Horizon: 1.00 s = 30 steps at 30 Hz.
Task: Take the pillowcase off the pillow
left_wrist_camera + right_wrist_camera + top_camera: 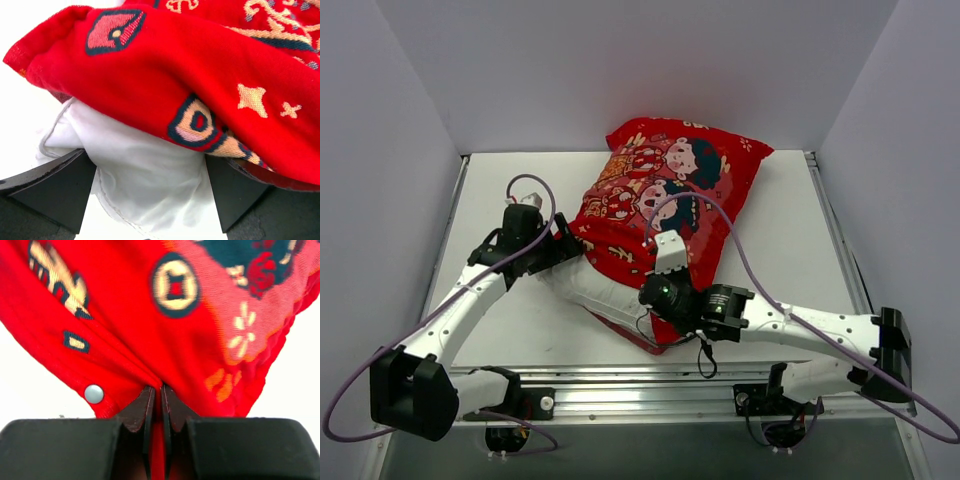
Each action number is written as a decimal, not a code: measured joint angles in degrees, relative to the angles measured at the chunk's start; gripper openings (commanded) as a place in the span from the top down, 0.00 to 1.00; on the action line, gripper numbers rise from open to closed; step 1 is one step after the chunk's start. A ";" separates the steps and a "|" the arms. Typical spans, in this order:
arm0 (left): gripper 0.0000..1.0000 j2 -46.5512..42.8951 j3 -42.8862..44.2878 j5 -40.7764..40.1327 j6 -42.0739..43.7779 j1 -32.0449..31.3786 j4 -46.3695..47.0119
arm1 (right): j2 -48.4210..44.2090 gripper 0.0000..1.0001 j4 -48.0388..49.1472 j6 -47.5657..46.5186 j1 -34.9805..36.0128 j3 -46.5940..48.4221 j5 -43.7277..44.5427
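Observation:
The red pillowcase (660, 190), printed with cartoon children, lies slanted on the middle of the table. The white pillow (595, 288) sticks out of its near-left end. My left gripper (570, 250) is open, with its fingers wide apart on either side of the bare pillow corner (145, 170), under the pillowcase's hem (150, 85). My right gripper (650, 300) is shut on a fold of the pillowcase's near edge (165, 340), next to a silver snap (94, 393). The rest of the pillow is hidden inside the cover.
The white table (500, 330) is walled by white panels on the left, back and right. A metal rail (650, 385) runs along the near edge. Purple cables loop over both arms.

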 measured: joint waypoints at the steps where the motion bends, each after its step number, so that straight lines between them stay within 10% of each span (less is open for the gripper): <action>1: 0.05 0.11 0.07 0.09 0.00 0.07 0.09 | -1.60 1.00 1.11 -0.04 -0.76 -1.16 -0.79; 15: 0.06 -16.11 1.11 13.46 -2.36 0.98 -3.43 | -2.21 1.00 15.26 -4.35 -5.29 -7.28 -13.22; 30: 0.06 -28.70 -21.62 18.80 -18.91 -9.53 -2.82 | 0.46 1.00 23.54 -5.38 -10.47 -7.23 -24.72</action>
